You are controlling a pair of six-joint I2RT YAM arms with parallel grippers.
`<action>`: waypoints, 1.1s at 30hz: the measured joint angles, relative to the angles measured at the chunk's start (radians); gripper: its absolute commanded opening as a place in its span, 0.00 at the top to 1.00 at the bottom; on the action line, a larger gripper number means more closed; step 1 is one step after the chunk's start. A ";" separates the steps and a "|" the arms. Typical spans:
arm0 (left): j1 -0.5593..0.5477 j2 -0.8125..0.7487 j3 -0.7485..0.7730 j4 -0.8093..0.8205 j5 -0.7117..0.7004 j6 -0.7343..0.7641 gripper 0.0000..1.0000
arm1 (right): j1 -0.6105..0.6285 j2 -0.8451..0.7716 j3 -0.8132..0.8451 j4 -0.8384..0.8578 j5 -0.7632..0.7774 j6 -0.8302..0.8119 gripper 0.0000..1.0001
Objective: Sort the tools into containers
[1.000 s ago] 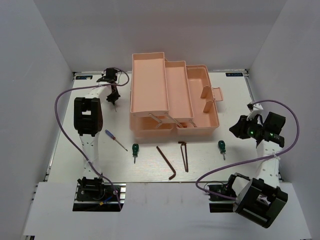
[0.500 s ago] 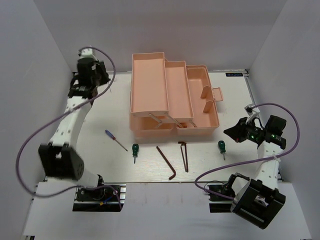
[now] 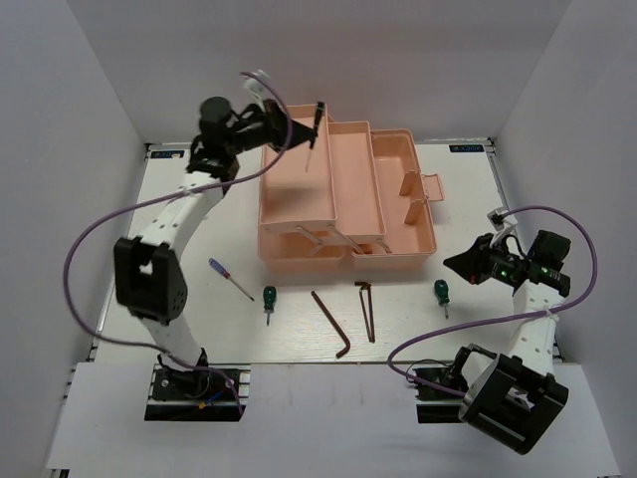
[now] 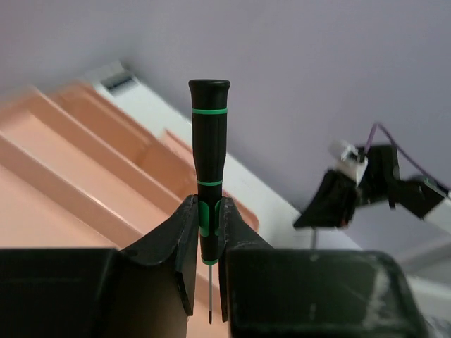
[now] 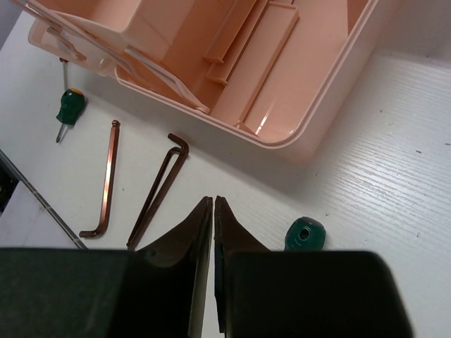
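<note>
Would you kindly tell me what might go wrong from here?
1. The left jaws pinch the black driver only near its lower end, so it may tilt or slip free.
2. It seems to hang near the far rim of the upper left tray; released there, it might land outside.
3. The right jaws are shut near the stubby green screwdriver; descending so, they could knock it away.
</note>
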 measured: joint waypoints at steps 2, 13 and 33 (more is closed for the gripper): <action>-0.045 0.093 0.023 -0.019 0.050 -0.018 1.00 | -0.001 0.000 0.000 0.004 0.000 0.006 0.89; -0.267 0.244 0.319 -0.099 0.050 -0.022 1.00 | -0.016 0.000 0.000 0.025 0.001 0.023 0.87; -0.454 0.635 0.579 -0.345 -0.431 -0.094 0.70 | -0.094 -0.067 0.000 0.032 0.001 0.068 0.56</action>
